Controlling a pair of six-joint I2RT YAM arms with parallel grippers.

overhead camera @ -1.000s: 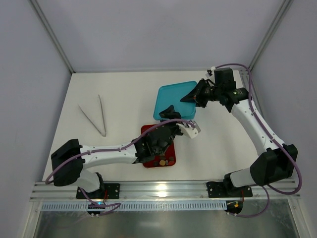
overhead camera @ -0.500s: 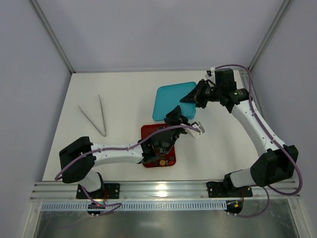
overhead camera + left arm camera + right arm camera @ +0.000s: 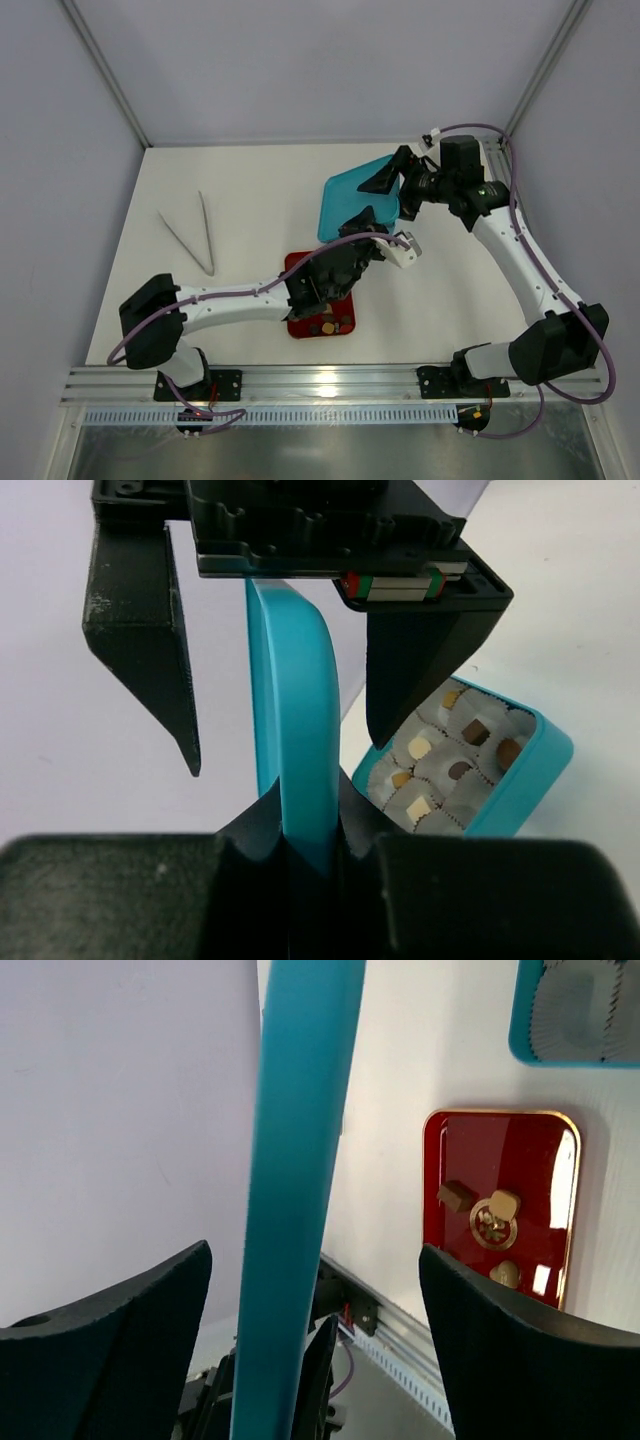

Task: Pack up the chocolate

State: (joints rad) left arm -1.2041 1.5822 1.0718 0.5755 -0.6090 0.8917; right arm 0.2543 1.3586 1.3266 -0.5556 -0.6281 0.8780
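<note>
Step looks like a lid handover, ahead of closing the box. Left gripper pinches the teal lid by its edge and holds it tilted. Right gripper has its fingers wide, straddling the lid without gripping it. Chocolate sits in paper cups in the box. A few pieces lie on the red tray. Next: right arm backs clear, left lays the lid flat and squares it over the box.

No legible text, labels or numbers visible.
</note>
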